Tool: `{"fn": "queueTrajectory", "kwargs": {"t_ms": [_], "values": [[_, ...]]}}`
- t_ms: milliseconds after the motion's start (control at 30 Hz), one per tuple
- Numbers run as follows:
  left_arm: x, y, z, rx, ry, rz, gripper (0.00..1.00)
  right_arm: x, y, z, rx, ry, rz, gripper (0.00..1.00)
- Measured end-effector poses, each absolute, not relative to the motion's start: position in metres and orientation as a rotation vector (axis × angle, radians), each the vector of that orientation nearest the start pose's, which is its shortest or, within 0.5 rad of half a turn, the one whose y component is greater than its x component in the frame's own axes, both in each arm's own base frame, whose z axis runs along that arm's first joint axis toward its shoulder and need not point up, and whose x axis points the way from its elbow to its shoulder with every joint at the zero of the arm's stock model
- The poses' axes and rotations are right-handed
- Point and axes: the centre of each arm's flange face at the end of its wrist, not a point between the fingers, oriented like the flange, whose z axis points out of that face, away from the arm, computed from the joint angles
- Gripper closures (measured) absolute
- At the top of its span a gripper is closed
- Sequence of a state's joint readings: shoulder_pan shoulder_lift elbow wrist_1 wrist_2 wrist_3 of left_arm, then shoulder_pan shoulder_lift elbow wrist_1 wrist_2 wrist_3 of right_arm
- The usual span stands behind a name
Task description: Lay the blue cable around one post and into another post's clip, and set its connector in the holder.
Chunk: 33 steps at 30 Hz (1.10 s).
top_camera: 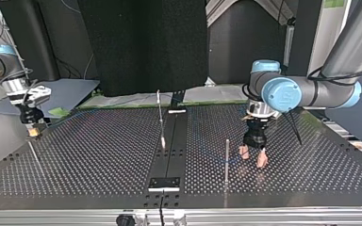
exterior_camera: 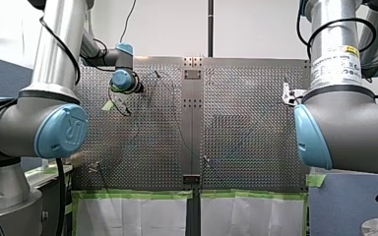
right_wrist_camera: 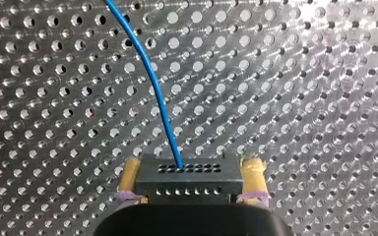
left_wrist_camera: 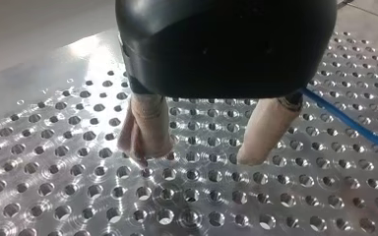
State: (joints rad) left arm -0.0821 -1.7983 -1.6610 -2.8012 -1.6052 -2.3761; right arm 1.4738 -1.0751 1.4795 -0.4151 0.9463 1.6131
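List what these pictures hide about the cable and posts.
Cable: in the left wrist view, cut off by the edge and hidden behind the left end effector.
Clip on the post: too small in the top view.
Cable's path in the front view: too faint against the table.

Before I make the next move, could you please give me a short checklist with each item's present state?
1. Connector clamped in my right gripper: ok.
2. Blue cable plugged into the connector: ok.
3. My left gripper open, nothing between its fingers: ok.
4. Cable within my left gripper's grasp: not ok, it runs beside it.
5. Cable laid around a post: cannot tell.
6. Connector delivered: not ok, it is in my right gripper.
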Motion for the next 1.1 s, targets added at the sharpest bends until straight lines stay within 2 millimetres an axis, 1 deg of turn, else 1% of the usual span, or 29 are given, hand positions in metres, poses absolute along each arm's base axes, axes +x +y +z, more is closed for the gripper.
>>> {"fn": "queueTrajectory", "kwargs": {"t_ms": [433, 900, 1100], "values": [[0.558, -0.176, 0.357, -0.588, 1.473, -0.673, 0.00, 0.113, -0.666, 0.285, 1.536, -0.962, 1.589, 0.73], [0.558, -0.176, 0.357, -0.588, 1.472, -0.676, 0.00, 0.111, -0.669, 0.286, 1.510, -0.938, 1.521, 0.73], [0.558, -0.176, 0.357, -0.589, 1.472, -0.676, 0.00, 0.113, -0.671, 0.287, 1.500, -0.918, 1.517, 0.73]]}}
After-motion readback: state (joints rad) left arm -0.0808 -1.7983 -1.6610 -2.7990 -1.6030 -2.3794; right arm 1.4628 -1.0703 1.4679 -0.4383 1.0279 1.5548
